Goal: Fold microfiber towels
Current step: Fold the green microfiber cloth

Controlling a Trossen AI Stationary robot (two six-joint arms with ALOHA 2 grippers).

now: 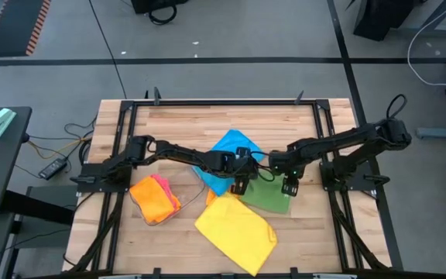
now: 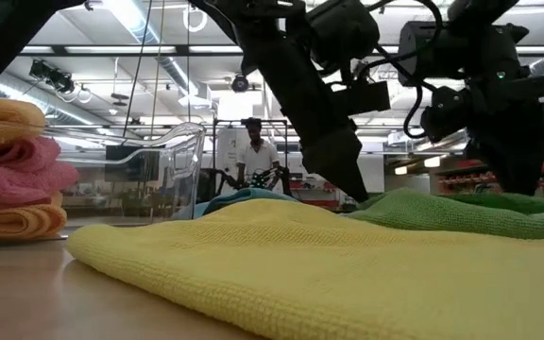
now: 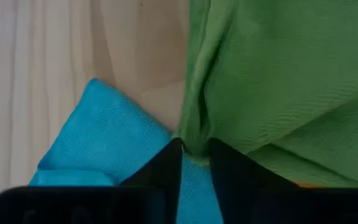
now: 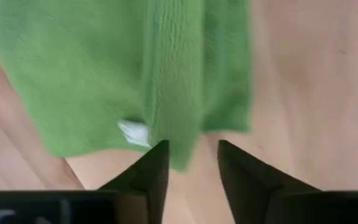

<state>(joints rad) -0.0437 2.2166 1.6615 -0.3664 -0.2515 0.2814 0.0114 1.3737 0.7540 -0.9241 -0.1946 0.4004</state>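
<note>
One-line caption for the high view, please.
Both grippers, left and right, meet over a green towel, among blue, yellow and stacked orange-pink towels.

Towels: one green (image 1: 269, 195), one blue (image 1: 231, 151), one yellow (image 1: 236, 230), plus a folded stack (image 1: 156, 198) of orange and pink, exact count unclear. One clear tray (image 2: 163, 170). Two arms. One person (image 2: 253, 156) behind.

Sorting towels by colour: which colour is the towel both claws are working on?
Green towel, clearest in the right wrist view.
</note>
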